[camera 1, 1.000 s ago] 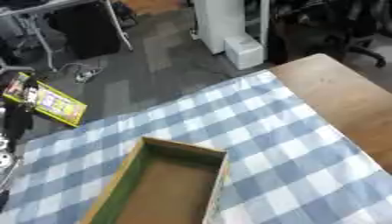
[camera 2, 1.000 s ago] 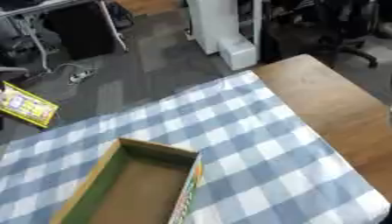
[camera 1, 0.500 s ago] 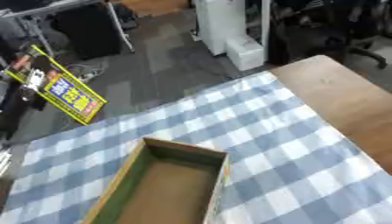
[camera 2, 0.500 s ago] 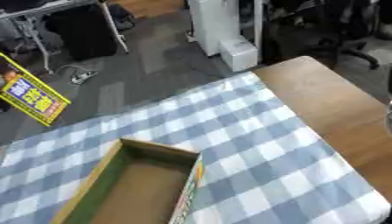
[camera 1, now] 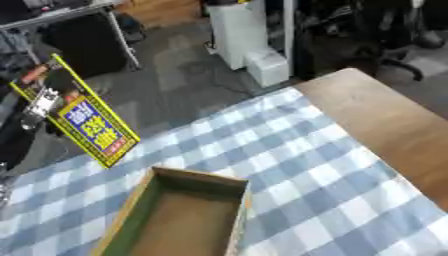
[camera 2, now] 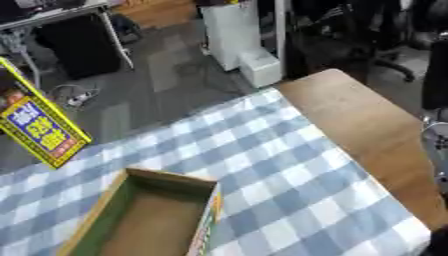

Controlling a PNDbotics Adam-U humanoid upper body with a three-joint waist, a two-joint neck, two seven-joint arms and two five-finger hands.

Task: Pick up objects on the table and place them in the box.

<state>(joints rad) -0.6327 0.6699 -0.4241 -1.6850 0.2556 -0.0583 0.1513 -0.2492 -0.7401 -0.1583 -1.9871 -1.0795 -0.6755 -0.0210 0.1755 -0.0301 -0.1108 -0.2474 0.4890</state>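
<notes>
One object in play: the yellow packet is now well up off the cloth, higher and larger in view than a second ago, when my left hand already held it up at the left edge. It sits tilted, top corner far-left, bottom corner near-right, hanging over the left side of the checked tablecloth just beyond the far-left corner of the box. My left hand has it at the upper left edge; I see dark fingers with a silver part curled against the packet's left side, pinching it, but most of the hand is off-frame or blurred. Packet look: flat, rectangular, bright yellow border, blue centre panel with yellow lettering I can't read, some red and orange print toward the top end. Box is unchanged: open cardboard, green on the inner walls, brown on the inside floor, nothing in it, sitting near-left on the cloth with its long axis running near to far. Bare wooden tabletop shows to the right of the cloth. Right hand only shows as a grey-silver sliver at the right edge of the right eye view; can't tell what its fingers are doing. View framing has shifted slightly versus the earlier frames; that's the head, not the box.
</notes>
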